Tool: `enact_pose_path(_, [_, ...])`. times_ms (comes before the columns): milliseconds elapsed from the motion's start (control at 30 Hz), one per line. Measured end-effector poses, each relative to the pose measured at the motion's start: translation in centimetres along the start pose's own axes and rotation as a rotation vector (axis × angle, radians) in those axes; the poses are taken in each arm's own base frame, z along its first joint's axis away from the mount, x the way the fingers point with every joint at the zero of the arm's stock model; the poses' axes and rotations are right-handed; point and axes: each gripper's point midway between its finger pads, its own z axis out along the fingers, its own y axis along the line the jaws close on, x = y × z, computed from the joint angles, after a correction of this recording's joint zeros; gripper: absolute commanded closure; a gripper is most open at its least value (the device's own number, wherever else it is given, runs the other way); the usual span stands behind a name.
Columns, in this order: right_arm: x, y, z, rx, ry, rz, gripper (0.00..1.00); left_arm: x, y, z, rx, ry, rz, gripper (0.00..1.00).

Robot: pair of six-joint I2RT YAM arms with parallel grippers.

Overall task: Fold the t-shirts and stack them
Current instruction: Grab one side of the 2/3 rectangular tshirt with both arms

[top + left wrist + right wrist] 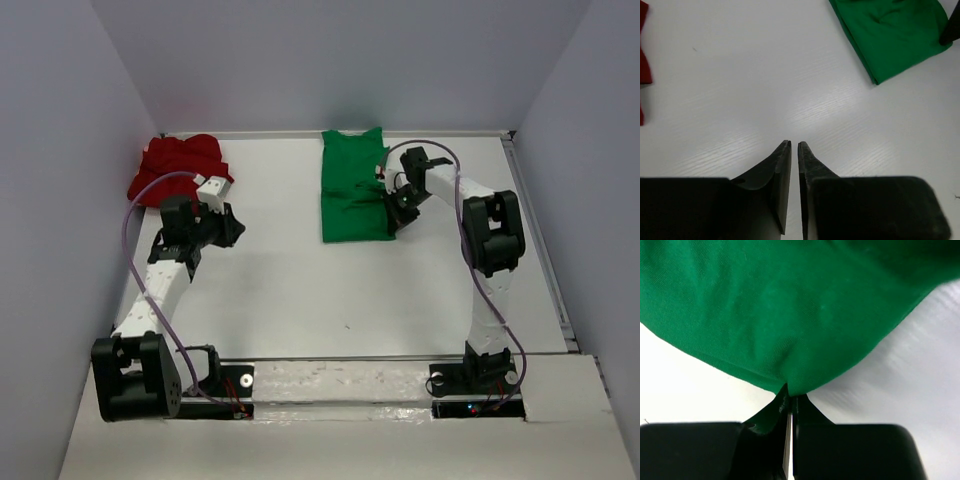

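Right wrist view: my right gripper (790,398) pinches the edge of the bright green cloth t-shirt (790,310), which lies flat by the white table's (300,290) far edge. My left gripper (794,146), narrowed to an empty slit, hovers over bare tabletop near the crumpled deep red cloth t-shirt (175,160) in the far left corner.

We're seeing the bright green cloth t-shirt (790,305), fine-knit and matt, on a smooth, faintly grained, softly sheeny white tabletop (765,75).
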Motion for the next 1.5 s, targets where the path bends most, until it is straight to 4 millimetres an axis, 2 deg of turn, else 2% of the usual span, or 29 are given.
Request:
enact_pose_path(67, [0.4, 0.2, -0.1, -0.005, 0.004, 0.002, 1.0, 0.9, -1.1, 1.0, 0.045, 0.033, -0.021, 0.77])
enact_pose_path(100, [0.6, 0.3, -0.1, -0.008, 0.007, 0.003, 1.0, 1.4, -1.6, 1.4, 0.064, 0.052, -0.03, 0.73])
enact_pose_path(133, [0.8, 0.4, -0.1, -0.01, 0.01, 0.006, 1.0, 1.8, -2.2, 1.9, 0.08, 0.069, -0.034, 0.65])
enact_pose_path(167, [1.0, 0.5, -0.1, -0.012, 0.013, 0.007, 1.0, 2.4, -2.9, 2.5, 0.102, 0.093, -0.041, 0.44])
enact_pose_path(367, [2.0, 1.1, -0.3, -0.028, 0.027, 0.015, 1.0, 5.2, -7.6, 5.0, 0.237, 0.194, -0.071, 0.45])
enact_pose_path(433, [2.0, 1.1, -0.3, -0.031, 0.028, 0.017, 1.0, 5.7, -8.5, 5.7, 0.267, 0.209, -0.106, 0.45])
enact_pose_path(733, [1.9, 1.3, -0.7, -0.035, 0.032, 0.022, 1.0, 10.5, -10.1, 10.3, 0.312, 0.392, -0.243, 0.45])
enact_pose_path(967, [1.8, 1.3, -0.7, -0.036, 0.04, 0.025, 1.0, 9.4, -13.2, 14.2, 0.406, 0.429, -0.22, 0.47])
enact_pose_path(1100, [2.0, 1.2, -0.4, -0.039, 0.049, 0.029, 1.0, 9.3, -13.7, 15.6, 0.433, 0.441, -0.236, 0.47])
enact_pose_path(1367, [2.0, 1.2, -0.3, -0.039, 0.051, 0.03, 1.0, 9.0, -14.7, 16.4, 0.474, 0.451, -0.256, 0.48])
enact_pose_path(1433, [2.0, 1.2, -0.3, -0.04, 0.052, 0.03, 1.0, 9.0, -15.1, 16.6, 0.487, 0.454, -0.256, 0.5])
enact_pose_path(1500, [2.0, 1.2, -0.3, -0.042, 0.053, 0.031, 1.0, 9.0, -15.6, 16.7, 0.498, 0.46, -0.256, 0.57])
